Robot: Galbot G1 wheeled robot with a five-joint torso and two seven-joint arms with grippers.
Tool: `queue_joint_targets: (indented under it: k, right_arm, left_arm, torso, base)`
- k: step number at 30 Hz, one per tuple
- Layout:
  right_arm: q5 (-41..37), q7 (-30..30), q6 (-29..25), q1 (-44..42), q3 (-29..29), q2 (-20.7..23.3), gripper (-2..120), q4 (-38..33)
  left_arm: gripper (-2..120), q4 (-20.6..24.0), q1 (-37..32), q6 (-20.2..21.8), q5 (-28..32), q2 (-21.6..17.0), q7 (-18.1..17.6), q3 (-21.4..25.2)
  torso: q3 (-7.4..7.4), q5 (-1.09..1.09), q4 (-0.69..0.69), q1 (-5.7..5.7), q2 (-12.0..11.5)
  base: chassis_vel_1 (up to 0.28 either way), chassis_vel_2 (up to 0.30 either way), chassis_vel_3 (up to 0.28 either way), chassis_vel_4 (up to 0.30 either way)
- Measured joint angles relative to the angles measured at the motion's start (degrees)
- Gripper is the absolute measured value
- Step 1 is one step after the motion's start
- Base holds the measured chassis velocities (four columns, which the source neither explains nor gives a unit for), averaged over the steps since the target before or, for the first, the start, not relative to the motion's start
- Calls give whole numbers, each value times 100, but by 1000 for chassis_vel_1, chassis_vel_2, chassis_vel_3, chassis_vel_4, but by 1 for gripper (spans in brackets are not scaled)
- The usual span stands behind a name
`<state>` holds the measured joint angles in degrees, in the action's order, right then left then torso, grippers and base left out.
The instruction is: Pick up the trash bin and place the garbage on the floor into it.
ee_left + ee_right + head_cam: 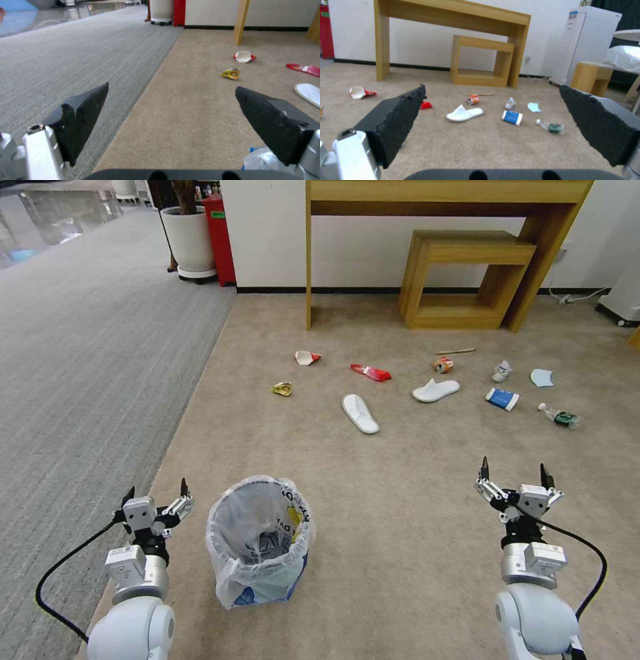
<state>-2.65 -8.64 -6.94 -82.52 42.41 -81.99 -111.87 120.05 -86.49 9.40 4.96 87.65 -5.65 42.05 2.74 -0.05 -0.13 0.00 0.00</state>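
Crinkled clear plastic lines the trash bin [260, 540], which stands upright on the beige carpet [400, 527] near me, its long axis vertical and its mouth facing up. From the head view I have my left gripper [157, 492] just left of the bin, jaws spread wide and empty, and my right gripper [515, 470] well off to the right, equally wide and empty. The garbage lies farther out: a white slipper [360, 413] pointing away and slightly left, a second slipper [436, 390] lying crosswise, a red wrapper [371, 373], a yellow wrapper [283, 389], a crumpled cup [307, 357], a crushed can [443, 365], a clear bottle [560, 417] and a wooden stick [456, 351]. I judge the bin pickup is the step in hand, not yet begun; it calls for swinging the left arm right to straddle the rim. Through the left wrist view, black pads [83, 117] stand apart over bare carpet, a scrap of bag at the edge. Through the right wrist view, wide pads [396, 125] frame the litter before a wooden desk [453, 15].
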Motion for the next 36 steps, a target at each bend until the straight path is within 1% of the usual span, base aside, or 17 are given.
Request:
queue_joint_targets:
  k: [25, 29, 33, 36]
  right_arm:
    - [11, -8, -16, -17, -6, 0, 100, -25]
    - [-32, -7, -103, -17, -37, -10, 100, 3]
    - [-121, 1, -120, -15, -56, 0, 100, 3]
    - [-149, 17, -120, -34, -42, 45, 100, 9]
  left_arm:
    - [100, 43, -24, -24, -28, 12, 10, 0]
    - [100, 23, -24, -17, -33, 9, 11, 0]
    - [100, -15, -31, 50, 13, -53, -37, -57]
    - [99, 27, -38, 222, 185, -192, -110, -118]
  torso:
    - [0, 0, 0, 0, 0]
    - [0, 0, 0, 0, 0]
    - [0, 0, 0, 0, 0]
    - [0, 0, 0, 0, 0]
  base:
    - [-9, 13, 13, -11]
    - [0, 0, 0, 0]
    - [0, 0, 0, 0]
    - [0, 0, 0, 0]
